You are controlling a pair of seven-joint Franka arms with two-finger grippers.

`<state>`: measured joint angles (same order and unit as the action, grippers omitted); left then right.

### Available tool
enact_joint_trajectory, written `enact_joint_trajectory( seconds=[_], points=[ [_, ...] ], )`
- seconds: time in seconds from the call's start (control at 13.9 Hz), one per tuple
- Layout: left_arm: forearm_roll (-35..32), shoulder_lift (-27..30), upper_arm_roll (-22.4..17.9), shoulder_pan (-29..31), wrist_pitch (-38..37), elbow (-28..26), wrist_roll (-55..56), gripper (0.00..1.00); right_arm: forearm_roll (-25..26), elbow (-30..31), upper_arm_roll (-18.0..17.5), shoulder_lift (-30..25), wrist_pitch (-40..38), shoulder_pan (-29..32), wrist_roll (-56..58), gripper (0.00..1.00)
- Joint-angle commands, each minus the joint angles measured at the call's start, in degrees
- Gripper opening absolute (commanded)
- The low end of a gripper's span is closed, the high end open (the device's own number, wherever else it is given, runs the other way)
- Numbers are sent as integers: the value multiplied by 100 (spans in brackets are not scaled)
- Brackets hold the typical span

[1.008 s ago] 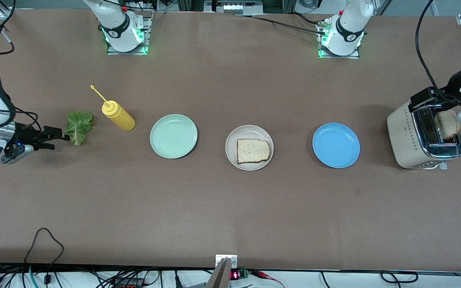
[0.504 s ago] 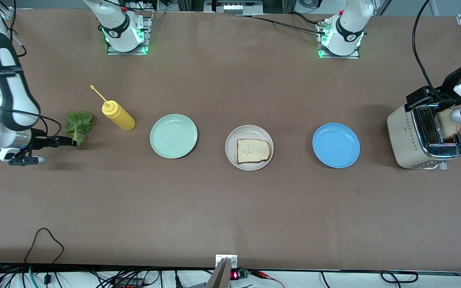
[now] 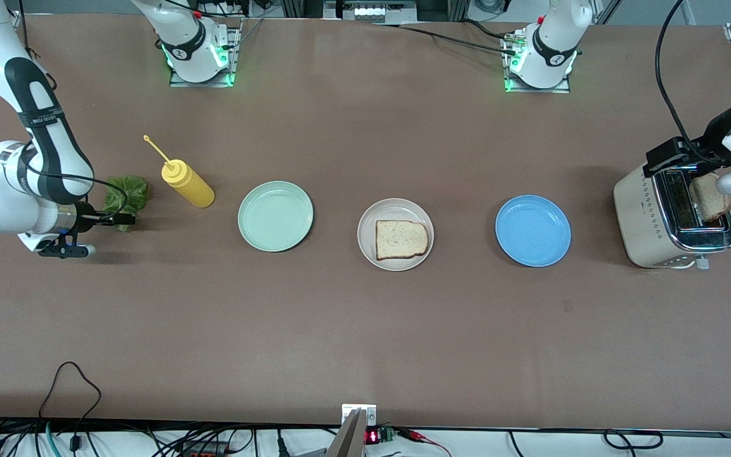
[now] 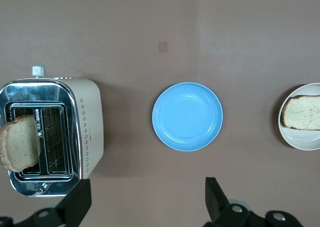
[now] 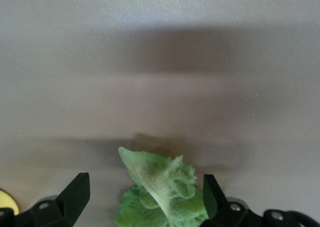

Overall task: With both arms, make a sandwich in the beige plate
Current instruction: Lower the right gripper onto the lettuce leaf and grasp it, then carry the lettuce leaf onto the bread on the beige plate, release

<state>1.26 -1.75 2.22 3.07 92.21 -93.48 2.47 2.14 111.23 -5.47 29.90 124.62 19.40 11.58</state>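
Note:
The beige plate [image 3: 397, 208] sits mid-table with one bread slice [image 3: 401, 239] lying on it. A second bread slice [image 3: 710, 197] leans out of the toaster [image 3: 641, 216] at the left arm's end. My left gripper [image 3: 676, 157] hangs open over the toaster; in the left wrist view it [image 4: 145, 202] has only bare table between its fingers. The green lettuce leaf [image 3: 125, 195] lies at the right arm's end. My right gripper [image 3: 116, 220] is low at the leaf's edge. In the right wrist view it [image 5: 144, 199] stands open with the lettuce [image 5: 160, 184] between its fingers.
A yellow squeeze bottle [image 3: 188, 184] lies on its side beside the lettuce. A mint-green plate [image 3: 275, 216] and a blue plate [image 3: 533, 230] flank the beige plate. The left wrist view shows the toaster [image 4: 87, 127], blue plate [image 4: 187, 116] and beige plate [image 4: 300, 142].
The right arm has swung round and carried its gripper toward the lettuce, so the leaf now lies between its open fingers. The left gripper has stayed over the toaster.

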Motion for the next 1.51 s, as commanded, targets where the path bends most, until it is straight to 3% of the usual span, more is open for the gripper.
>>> enact_joint_trajectory(
  seconds=[0.0,0.14,0.22,0.5,1.01,1.44],
  points=[
    [5,70,24,0,-46,5,-53,100,128,48,-42,24,88,47,-59,78],
    [5,70,24,0,-46,5,-53,100,146,48,-42,33,88,47,-24,42],
    [5,70,24,-8,-46,23,-53,100,207,48,-42,51,88,47,-15,30],
    [14,70,33,0,-28,14,-45,100,602,4,-42,42,97,47,2,2],
    [6,61,42,27,-11,32,-45,100,866,-365,-121,-256,-52,38,634,0],
    [5,52,42,0,86,32,-53,100,850,-1445,-516,-555,-1763,38,680,0]
  ],
)
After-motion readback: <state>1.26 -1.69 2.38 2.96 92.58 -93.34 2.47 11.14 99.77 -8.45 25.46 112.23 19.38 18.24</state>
